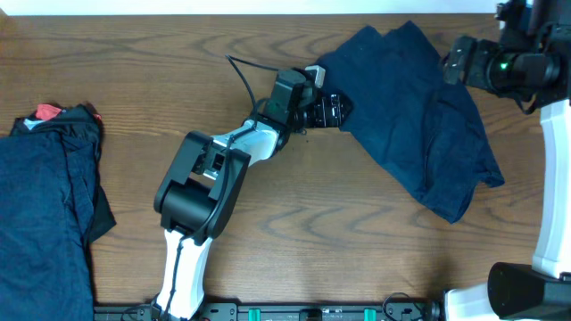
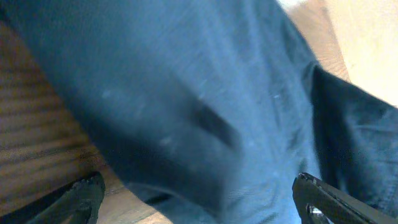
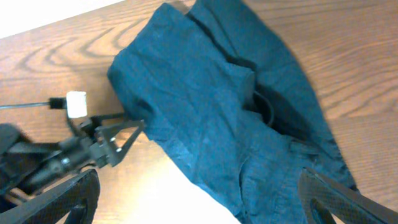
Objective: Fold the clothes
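At the left edge of the counter (image 1: pixel 268 241), clothes (image 1: pixel 45 214) with a red piece (image 1: pixel 49 112) are stacked, seemingly set aside. At centre, the left pincer (image 1: pixel 335 109) is spread wide against a navy garment (image 1: pixel 419 116), likely for a grasp. The garment's long axis is laid diagonally, upper centre to lower right. The right pincer (image 1: pixel 453 61), equally wide, is held empty at its upper right.

A brown wooden table (image 1: pixel 357 250) with bold, wavy grain fills the overhead view. A pale white strip (image 1: pixel 268 4) borders its far edge, and a black rail with green marks (image 1: pixel 294 312) lines the near edge.
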You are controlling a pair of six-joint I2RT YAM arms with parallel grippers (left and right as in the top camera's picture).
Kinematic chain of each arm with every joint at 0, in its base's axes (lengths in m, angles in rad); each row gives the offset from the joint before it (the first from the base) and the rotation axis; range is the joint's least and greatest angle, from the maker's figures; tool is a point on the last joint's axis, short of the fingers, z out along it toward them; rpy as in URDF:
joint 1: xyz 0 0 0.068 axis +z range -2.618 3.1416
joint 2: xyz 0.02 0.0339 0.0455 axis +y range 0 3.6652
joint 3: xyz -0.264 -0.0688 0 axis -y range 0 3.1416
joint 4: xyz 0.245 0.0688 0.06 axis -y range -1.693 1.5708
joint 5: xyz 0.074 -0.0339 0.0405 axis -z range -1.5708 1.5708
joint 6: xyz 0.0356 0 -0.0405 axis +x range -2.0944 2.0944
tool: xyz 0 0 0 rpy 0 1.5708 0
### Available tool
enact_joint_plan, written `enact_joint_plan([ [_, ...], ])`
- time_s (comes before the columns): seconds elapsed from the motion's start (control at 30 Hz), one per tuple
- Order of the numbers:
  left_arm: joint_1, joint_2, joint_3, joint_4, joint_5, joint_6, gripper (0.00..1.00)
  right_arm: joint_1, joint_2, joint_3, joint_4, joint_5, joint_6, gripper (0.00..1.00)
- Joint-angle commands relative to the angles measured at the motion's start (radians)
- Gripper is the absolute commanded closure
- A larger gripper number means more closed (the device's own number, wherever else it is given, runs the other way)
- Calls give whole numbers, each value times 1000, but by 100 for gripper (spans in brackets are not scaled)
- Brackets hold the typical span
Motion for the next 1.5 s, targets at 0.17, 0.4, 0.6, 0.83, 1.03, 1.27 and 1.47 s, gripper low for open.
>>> enact_joint_plan([
  [0.17, -4, 48, 23, 80, -19, -84, 63, 93, -14, 22, -13, -9, -17, 21],
  [0.4, 13, 49, 54, 72, -39, -84, 94, 120, -26, 22, -36, 2, -24, 89],
  [0.6, 108, 11, 64, -142, -35, -82, 94, 119, -48, 22, -34, 49, -34, 87],
  [0.83, 197, -44, 63, -502, -53, 38, 94, 109, -51, 22, -11, 56, -32, 88],
  [1.03, 184, -146, 52, -788, -317, 133, 94, 109, -51, 22, 3, 56, -29, 91],
  [1.27, 150, -335, 29, -978, -539, 139, 94, 109, -37, 22, 5, 56, -30, 91],
  [1.47, 116, -509, -51, -1105, -661, 91, 94, 109, -23, 21, 5, 55, -30, 91],
])
